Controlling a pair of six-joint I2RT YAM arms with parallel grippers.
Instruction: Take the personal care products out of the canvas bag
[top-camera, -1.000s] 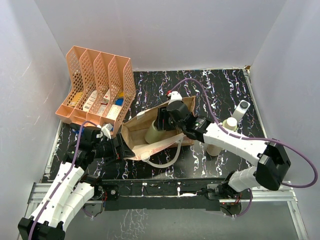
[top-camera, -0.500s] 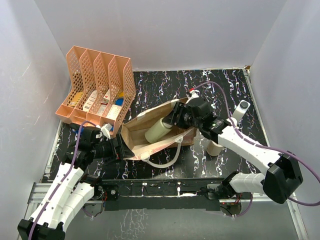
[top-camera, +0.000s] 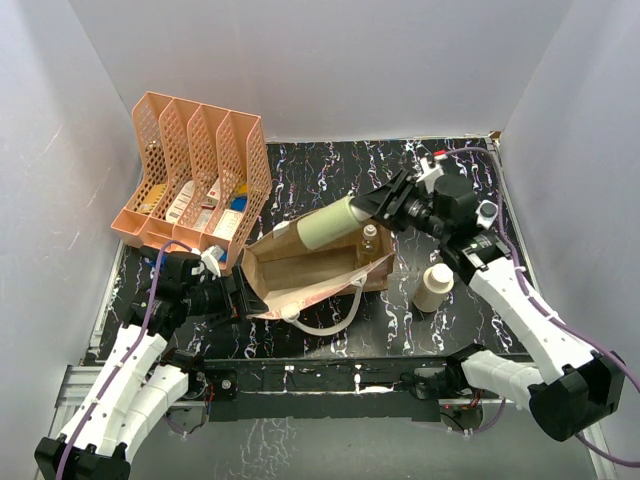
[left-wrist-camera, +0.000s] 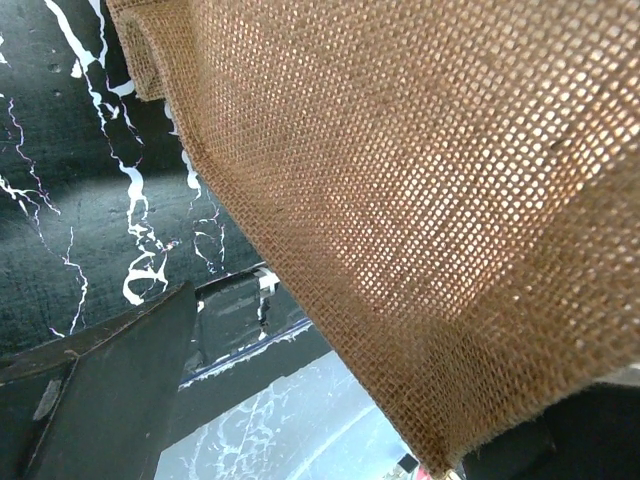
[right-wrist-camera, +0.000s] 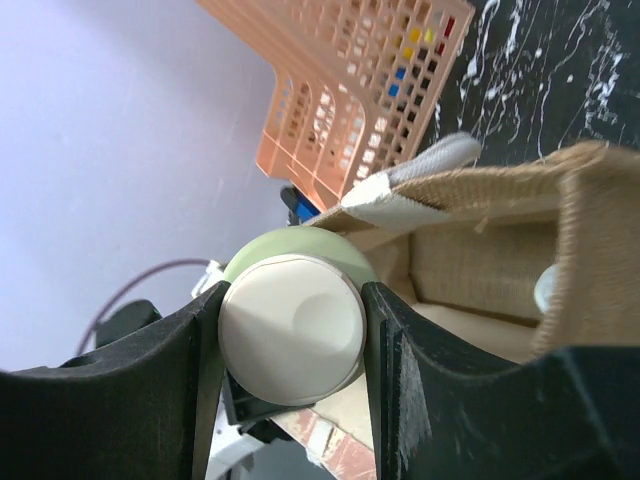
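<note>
"Looking at your desk, what is the biggest thing on it?"

"The orange rack, in the far left corner. Next is the canvas bag. It sits in the middle with its mouth open."

"Where are your hands?"

"Your left hand is at the bag's left end. Its fingers are wide apart, with the brown cloth between them. Your right hand is up over the bag's far right side. It is squeezed tight on the white cap of a big pale green bottle. That bottle lies sideways in the air, out of the bag."

"Any more bottles?"

"A beige bottle stands on the desk, right of the bag. A slim white bottle peeks out behind your right arm. A small clear bottle stands inside the bag, near its right end."
</note>
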